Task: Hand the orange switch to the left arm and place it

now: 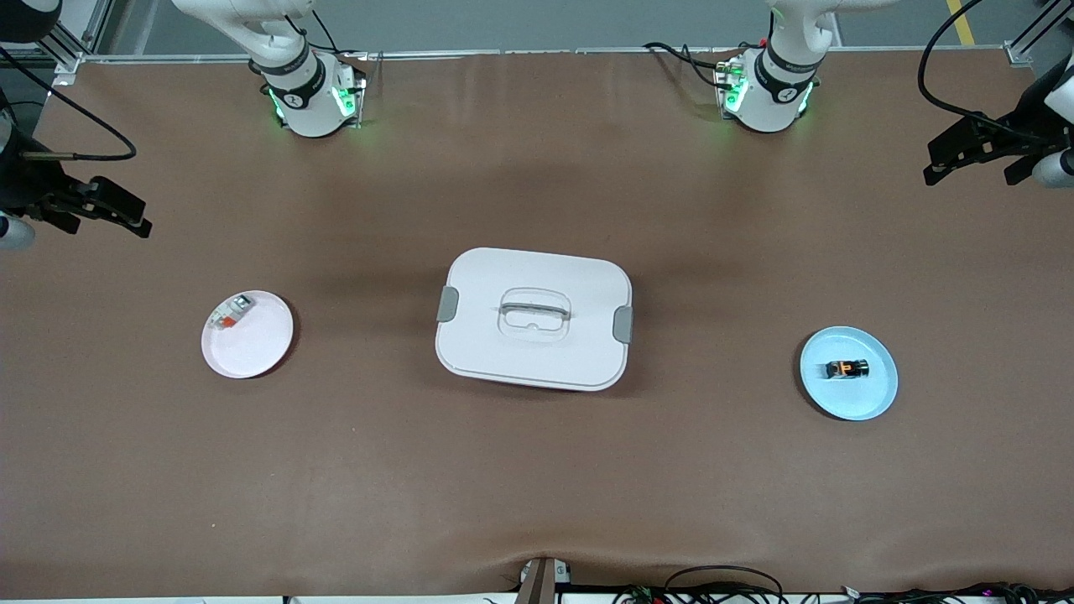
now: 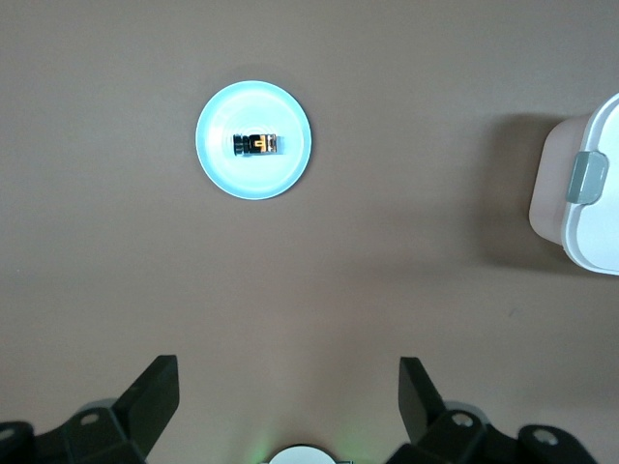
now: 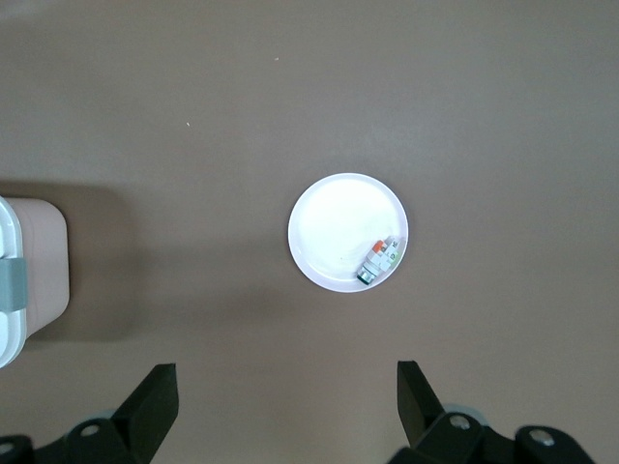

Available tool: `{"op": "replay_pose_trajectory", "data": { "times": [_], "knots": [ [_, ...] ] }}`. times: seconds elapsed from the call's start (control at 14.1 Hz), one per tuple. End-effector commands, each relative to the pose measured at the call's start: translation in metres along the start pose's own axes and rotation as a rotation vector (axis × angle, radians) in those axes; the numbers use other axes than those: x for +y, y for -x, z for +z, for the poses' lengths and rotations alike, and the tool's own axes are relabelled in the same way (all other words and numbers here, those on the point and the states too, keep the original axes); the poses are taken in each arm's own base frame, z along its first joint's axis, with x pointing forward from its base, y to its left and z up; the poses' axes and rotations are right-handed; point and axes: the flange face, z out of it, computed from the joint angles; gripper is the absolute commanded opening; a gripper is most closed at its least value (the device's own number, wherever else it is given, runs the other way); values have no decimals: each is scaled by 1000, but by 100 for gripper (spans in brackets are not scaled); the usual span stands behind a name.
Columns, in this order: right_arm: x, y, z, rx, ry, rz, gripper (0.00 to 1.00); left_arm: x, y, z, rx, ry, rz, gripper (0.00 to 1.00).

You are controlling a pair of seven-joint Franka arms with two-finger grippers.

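Observation:
The orange switch (image 1: pixel 847 369) is a small white piece with a red-orange part. It lies on a white plate toward the right arm's end of the table. My left gripper (image 1: pixel 965 164) hangs high over the left arm's end, open and empty. Its wrist view shows a black and orange piece on a light blue plate well clear of the open left gripper (image 2: pixel 287 372). The white lidded box (image 1: pixel 503 352) stands mid-table between the two plates. My right gripper (image 1: pixel 105 220) hangs open and empty over the right arm's end, and the right gripper (image 3: pixel 286 372) holds nothing in its wrist view.
A white plate (image 1: pixel 252 352) toward the right arm's end holds the orange switch (image 1: pixel 231 312), also seen in the right wrist view (image 3: pixel 379 259). A corner of the box shows in both wrist views (image 2: pixel 590 213) (image 3: pixel 29 271). Cables lie along the table's near edge.

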Motion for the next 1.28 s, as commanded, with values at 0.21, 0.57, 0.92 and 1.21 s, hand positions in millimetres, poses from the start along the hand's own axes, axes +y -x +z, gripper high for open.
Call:
{"op": "replay_pose_trajectory", "data": {
  "times": [0.21, 0.57, 0.92, 1.21],
  "knots": [
    [-11, 14, 0, 35, 15, -8, 100, 4, 10, -6, 8, -4, 17, 100],
    [-14, 12, -10, 41, 15, -14, 100, 4, -3, -8, 18, -17, 17, 100],
    [-13, 15, -8, 12, 18, -9, 100, 7, -8, -7, 18, -14, 20, 100],
    [-15, 16, -7, 6, 19, -14, 100, 9, -11, -2, 9, -14, 19, 100]
  ]
}}
